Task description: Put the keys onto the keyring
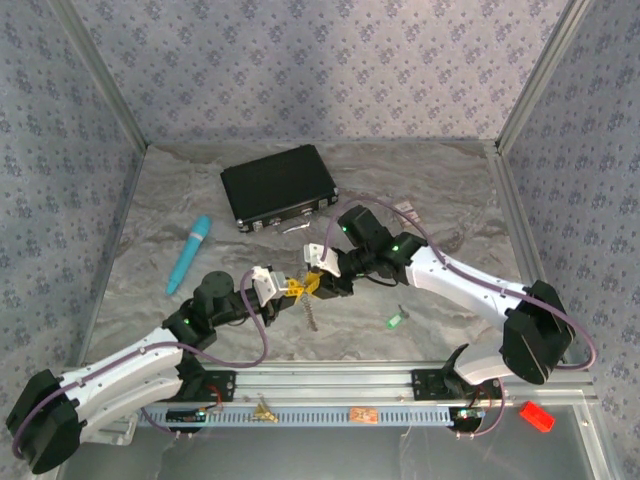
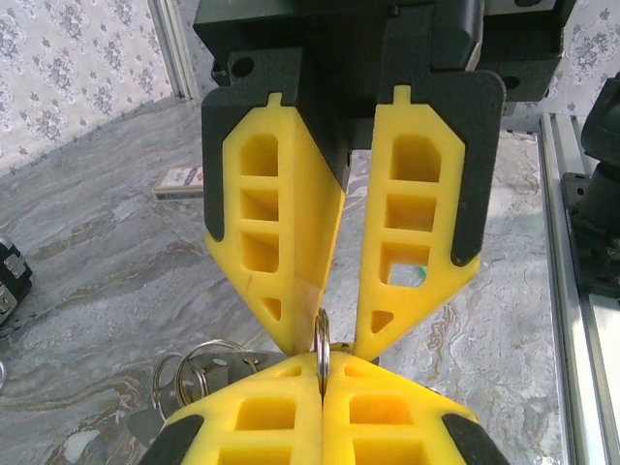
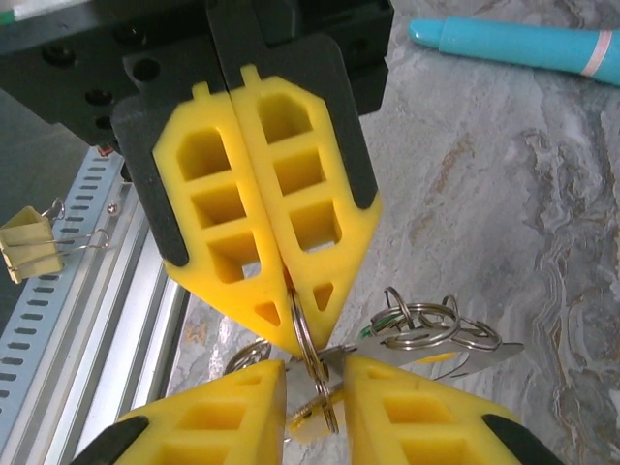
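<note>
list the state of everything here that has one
left gripper: shut on keyring
right gripper: open, jaws either side of the keyring
case: closed
green key: lying loose, off the keyring
stick: lying flat

back centre: black rectangular case (image 1: 278,187) | left-front of case: teal cylindrical stick (image 1: 189,254) | right of case: white-and-pink card (image 1: 405,211) | middle: silvery metal split ring (image 2: 322,339) between left gripper (image 1: 290,287), right gripper (image 1: 313,283) | right-front: green-headed metal key (image 1: 394,321)
</note>
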